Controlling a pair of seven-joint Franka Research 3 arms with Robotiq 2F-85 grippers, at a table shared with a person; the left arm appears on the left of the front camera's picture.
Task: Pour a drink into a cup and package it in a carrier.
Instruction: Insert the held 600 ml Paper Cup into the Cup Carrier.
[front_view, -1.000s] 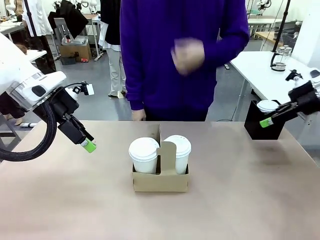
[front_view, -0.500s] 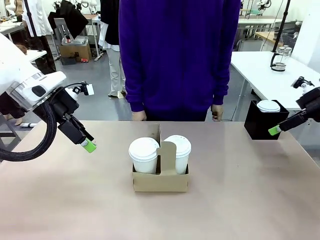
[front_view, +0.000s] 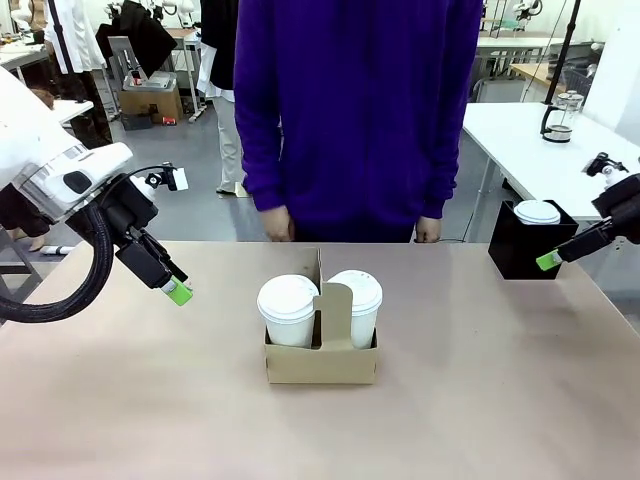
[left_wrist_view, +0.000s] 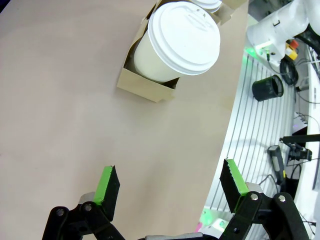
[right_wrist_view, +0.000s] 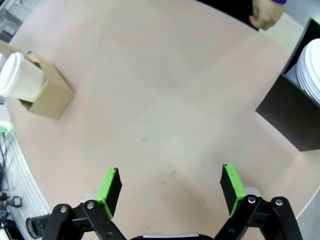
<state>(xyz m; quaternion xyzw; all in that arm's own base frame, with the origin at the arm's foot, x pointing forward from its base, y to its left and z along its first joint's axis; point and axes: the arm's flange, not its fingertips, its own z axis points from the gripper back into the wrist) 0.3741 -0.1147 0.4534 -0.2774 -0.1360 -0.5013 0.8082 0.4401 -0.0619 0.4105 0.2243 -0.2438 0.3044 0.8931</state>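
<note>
A brown cardboard carrier (front_view: 320, 362) stands mid-table with two white lidded cups, one (front_view: 288, 306) on its left and one (front_view: 357, 298) on its right, either side of the upright handle. No drink can be seen; the lids hide what the cups hold. My left gripper (front_view: 178, 292) hangs open above the table, left of the carrier. The left wrist view has the nearer cup (left_wrist_view: 178, 42) in the carrier (left_wrist_view: 146, 84) ahead of the open left gripper (left_wrist_view: 170, 186). My right gripper (front_view: 548, 260) is open at the far right, with nothing between its fingers (right_wrist_view: 171, 184); carrier (right_wrist_view: 48, 96) and cup (right_wrist_view: 18, 75) lie far off.
A black box (front_view: 522, 250) holding stacked white lids (front_view: 537, 211) sits at the table's right rear, beside the right gripper. A person in a purple top stands at the far edge, hands (front_view: 428, 232) down by the table. A glass pitcher (front_view: 560, 116) stands on the white table behind.
The person's raised hand has dropped to the table's far edge. My right gripper has drawn back to the right, away from the black box. The left arm has not moved.
</note>
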